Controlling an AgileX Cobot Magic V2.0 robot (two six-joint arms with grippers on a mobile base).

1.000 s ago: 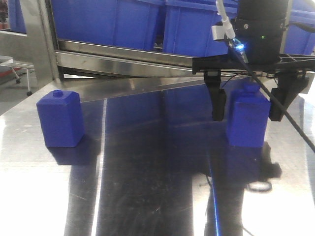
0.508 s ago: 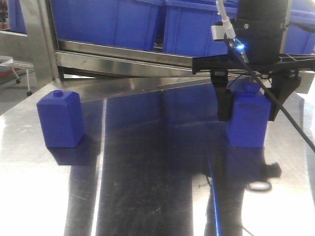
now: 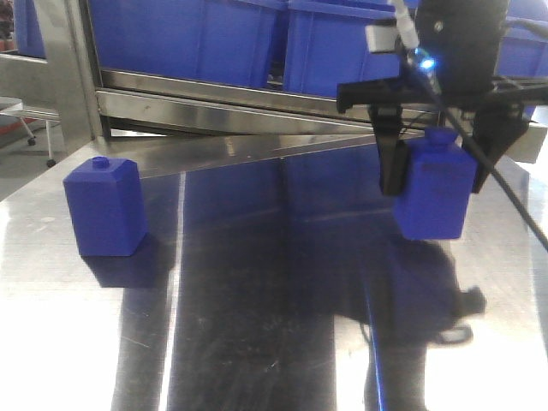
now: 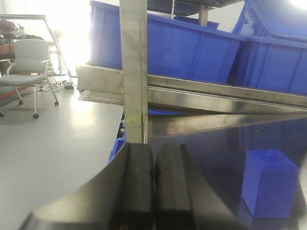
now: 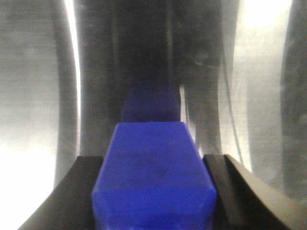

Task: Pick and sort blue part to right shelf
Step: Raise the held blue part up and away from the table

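Two dark-blue plastic blocks share a polished stainless-steel table (image 3: 257, 342). At far left, the square block with a tiny round knob (image 3: 103, 210) stands upright on the tabletop, well apart from everything else. The left wrist camera catches it too, to the right of the left gripper (image 4: 152, 187), whose two black padded jaws are nearly shut with nothing between them. Behind the table runs the right shelf (image 3: 214, 90), a stainless-steel rack with a flat front rail, carrying large blue plastic bins (image 3: 188, 38) side by side. At right, the right gripper (image 3: 436, 181) hangs from above, its black fingers (image 3: 392, 171) clamped on either flank of the blue part (image 3: 435, 205), a bottle-like block with sloped shoulders and a wide cap. The part is upright and appears to ride just above the tabletop, in front of the shelf's rail, with a dark shadow below it. The right wrist camera, looking down, shows the part wedged between both fingers, with its blue reflection on the steel beneath.
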